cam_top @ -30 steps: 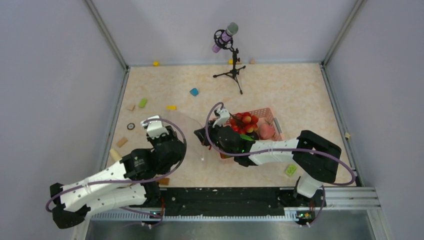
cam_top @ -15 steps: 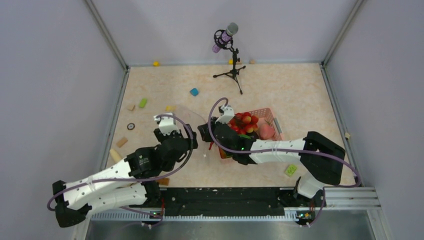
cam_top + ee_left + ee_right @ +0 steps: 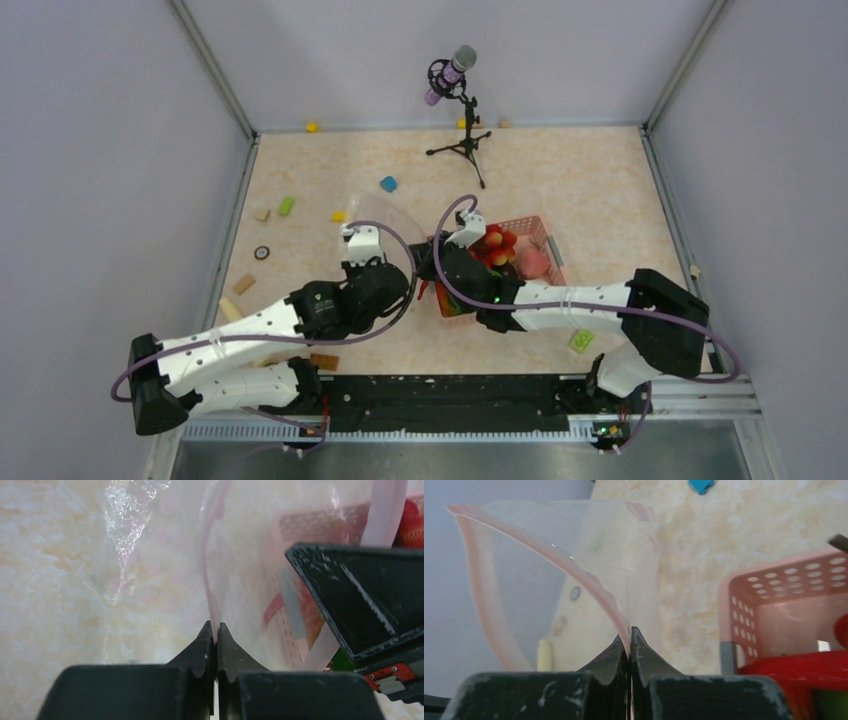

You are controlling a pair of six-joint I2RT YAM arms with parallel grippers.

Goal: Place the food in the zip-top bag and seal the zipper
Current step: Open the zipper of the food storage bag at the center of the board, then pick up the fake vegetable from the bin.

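Observation:
The zip-top bag [image 3: 385, 214] hangs clear and upright between my two grippers, left of the pink basket [image 3: 546, 226]. My left gripper [image 3: 216, 630] is shut on the bag's mouth edge, pinching its pale pink zipper [image 3: 207, 555] strip. My right gripper [image 3: 629, 639] is shut on the same zipper [image 3: 589, 581] strip, with the bag [image 3: 574, 555] spread open above it. The food [image 3: 494, 246], red berries, a pink fruit and green pieces, lies piled in the basket. Red food [image 3: 806, 667] shows at the right of the right wrist view, inside the basket [image 3: 774, 582].
A microphone on a tripod [image 3: 462, 112] stands at the back. Small blocks lie on the floor: blue [image 3: 388, 184], green [image 3: 286, 205], yellow [image 3: 339, 215], tan [image 3: 244, 284], another green one [image 3: 581, 340]. A small ring [image 3: 262, 253] lies at the left. Walls close in three sides.
My left arm has swung right with the bag, and its gripper has stayed closed on the bag's edge. The right arm has shifted a little right and back with the bag.

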